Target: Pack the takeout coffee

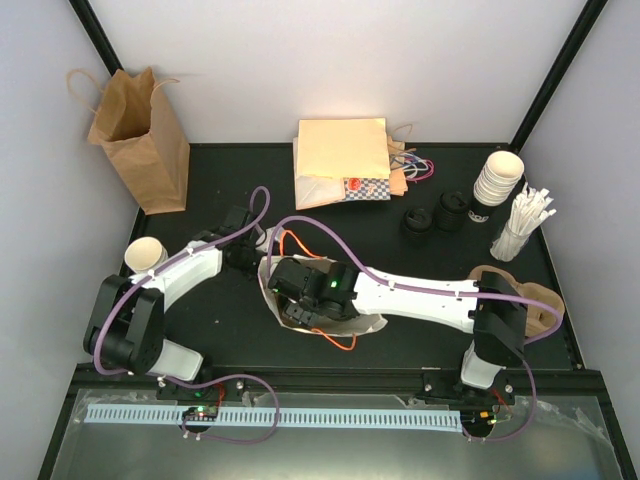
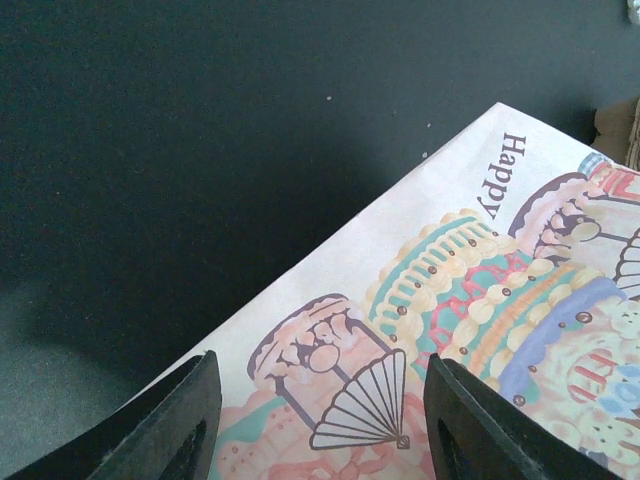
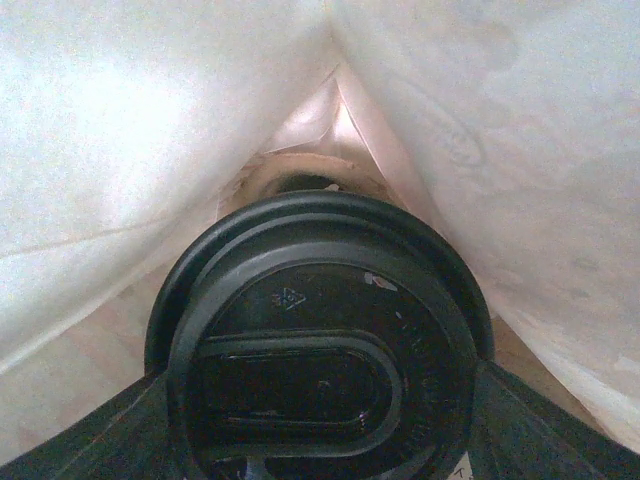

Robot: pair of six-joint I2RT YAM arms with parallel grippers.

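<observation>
Mostly packed but not finished, our call: the takeout coffee [image 3: 320, 350] is already inside the printed paper bag [image 2: 450, 290]. It sits between the fingers of the right claw [image 3: 320, 425], which is clamped on its sides at the lid. Bag walls close in above and on both sides of that claw, and the bag narrows to a crease ahead of it. Left to do, we judge: let go and pull the claw out, maybe stand the bag up. The left claw [image 2: 325, 425] hangs with jaws apart, nothing between them, and the bag's cake-print face lies right beneath. Cup look: round black plastic lid with a raised oval panel, no spill that we can see. The cup body is hidden behind the lid.
</observation>
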